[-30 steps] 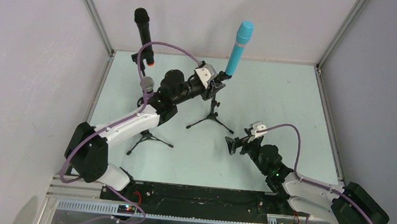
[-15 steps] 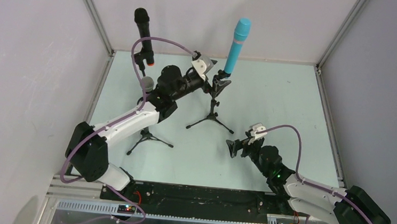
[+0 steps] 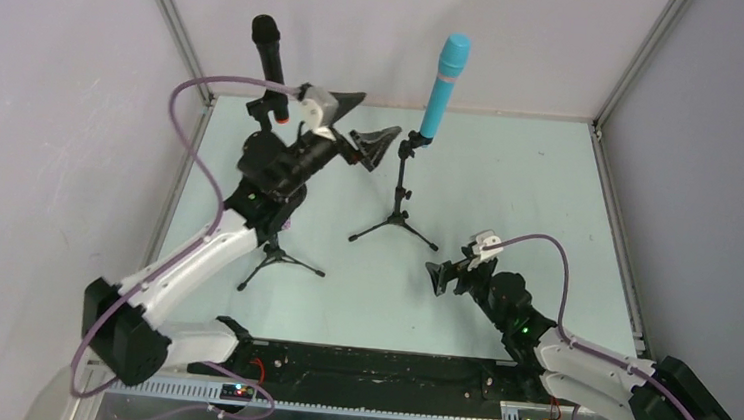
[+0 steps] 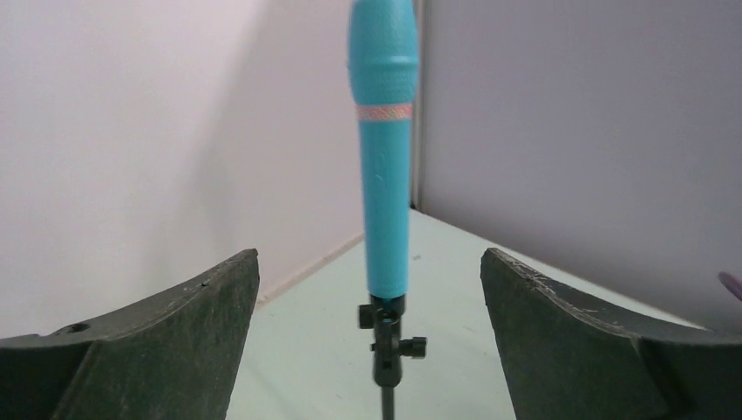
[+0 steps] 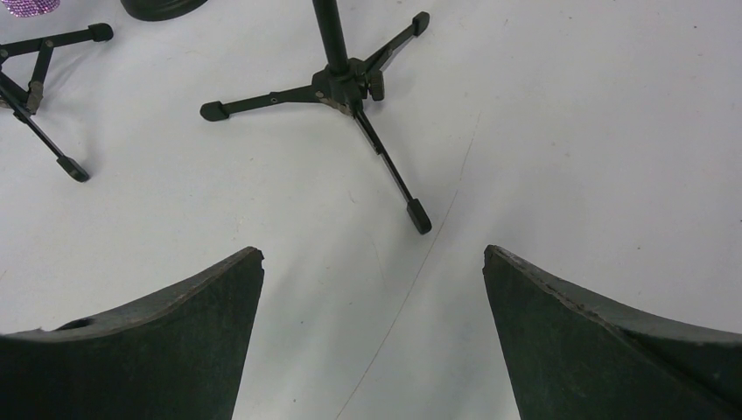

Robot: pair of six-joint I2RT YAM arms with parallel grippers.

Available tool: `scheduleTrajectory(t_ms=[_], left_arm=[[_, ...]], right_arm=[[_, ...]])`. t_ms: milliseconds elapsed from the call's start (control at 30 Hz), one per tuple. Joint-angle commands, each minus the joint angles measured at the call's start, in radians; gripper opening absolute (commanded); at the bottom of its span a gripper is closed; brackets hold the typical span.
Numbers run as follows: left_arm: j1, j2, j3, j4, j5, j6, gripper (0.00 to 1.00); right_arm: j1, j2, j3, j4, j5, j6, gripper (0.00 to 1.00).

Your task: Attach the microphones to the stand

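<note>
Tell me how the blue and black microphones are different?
The blue microphone is light blue with a thin pinkish band under its head; the black microphone is black with an orange ring at its bottom. The blue one stands nearer the middle of the table, the black one by the back left corner. Both stand upright, heads up.

Pale green table (image 3: 521, 182) between plain white walls (image 3: 362, 29)

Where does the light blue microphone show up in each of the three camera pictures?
Top external: the light blue microphone stands upright, upper middle, on its tripod stand.
Left wrist: centre of the picture, upright.
Right wrist: not in it.
Shared landmark: that tripod stand; the right wrist view shows its legs.
</note>
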Motion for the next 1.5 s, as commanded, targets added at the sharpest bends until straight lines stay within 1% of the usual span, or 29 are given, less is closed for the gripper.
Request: scheduleTrajectory(t_ms=[0, 67, 100, 133, 167, 267, 300, 400, 433, 467, 600, 633, 733, 833, 933, 1000, 1067, 1100, 1200, 1300, 1367, 1400, 1467], left_arm=[[0.04, -0.155, -0.064, 0.034, -0.113, -0.044, 1.0], [0.067, -0.221, -0.104, 0.034, -0.166, -0.047, 1.0], [0.092, -0.243, -0.118, 0.031, -0.204, -0.049, 0.99], [0.12, -0.297, -0.143, 0.018, -0.222, -0.052, 0.99], [0.137, -0.312, -0.153, 0.008, -0.249, -0.049, 0.99], [0.211, -0.392, -0.193, -0.076, -0.36, 0.001, 0.98], [0.227, -0.405, -0.197, -0.098, -0.423, 0.009, 0.98], [0.339, -0.44, -0.206, -0.21, -0.525, 0.01, 0.98], [0.363, -0.442, -0.21, -0.231, -0.549, 0.006, 0.99], [0.412, -0.44, -0.209, -0.276, -0.597, -0.006, 0.99], [0.542, -0.397, -0.226, -0.341, -0.669, -0.035, 0.98], [0.559, -0.379, -0.236, -0.343, -0.683, -0.042, 0.98], [0.615, -0.332, -0.25, -0.342, -0.793, -0.047, 0.98], [0.645, -0.269, -0.272, -0.34, -0.898, -0.058, 0.98], [0.654, -0.243, -0.311, -0.304, -1.03, -0.043, 0.98], [0.655, -0.231, -0.353, -0.278, -1.085, -0.052, 0.98], [0.654, -0.22, -0.406, -0.251, -1.126, -0.079, 0.98], [0.655, -0.211, -0.441, -0.24, -1.157, -0.117, 0.98], [0.653, -0.218, -0.54, -0.197, -1.176, -0.18, 0.98], [0.65, -0.239, -0.677, -0.066, -1.181, -0.217, 0.98], [0.638, -0.238, -0.728, -0.004, -1.195, -0.205, 0.98], [0.633, -0.227, -0.743, 0.02, -1.196, -0.2, 0.98], [0.615, -0.202, -0.786, 0.121, -1.165, -0.151, 0.98]], right_arm=[[-0.025, -0.029, 0.041, -0.02, -0.035, 0.01, 0.99], [-0.037, -0.047, 0.052, -0.047, -0.049, 0.008, 0.99], [-0.047, -0.061, 0.055, -0.069, -0.06, 0.004, 1.0], [-0.052, -0.068, 0.064, -0.081, -0.065, 0.002, 1.0], [-0.066, -0.084, 0.068, -0.104, -0.081, 0.003, 1.0], [-0.113, -0.127, 0.097, -0.155, -0.135, 0.016, 0.99], [-0.143, -0.134, 0.113, -0.18, -0.17, 0.018, 1.0], [-0.21, -0.157, 0.149, -0.234, -0.247, 0.019, 1.0], [-0.244, -0.158, 0.172, -0.268, -0.271, 0.018, 1.0], [-0.276, -0.16, 0.184, -0.302, -0.279, 0.016, 0.99], [-0.38, -0.17, 0.234, -0.37, -0.313, 0.018, 0.99], [-0.4, -0.172, 0.244, -0.375, -0.334, 0.022, 1.0], [-0.49, -0.184, 0.256, -0.393, -0.365, 0.043, 1.0], [-0.553, -0.19, 0.258, -0.4, -0.362, 0.054, 1.0], [-0.603, -0.191, 0.259, -0.414, -0.338, 0.028, 1.0], [-0.611, -0.179, 0.264, -0.434, -0.297, 0.0, 1.0], [-0.611, -0.161, 0.266, -0.441, -0.261, -0.005, 1.0], [-0.611, -0.147, 0.265, -0.438, -0.248, -0.013, 1.0], [-0.611, -0.125, 0.254, -0.416, -0.218, -0.045, 1.0], [-0.607, -0.124, 0.22, -0.34, -0.212, -0.083, 1.0], [-0.596, -0.119, 0.182, -0.27, -0.21, -0.107, 1.0], [-0.589, -0.115, 0.149, -0.239, -0.173, -0.121, 1.0], [-0.564, -0.094, 0.119, -0.173, -0.119, -0.153, 1.0]])
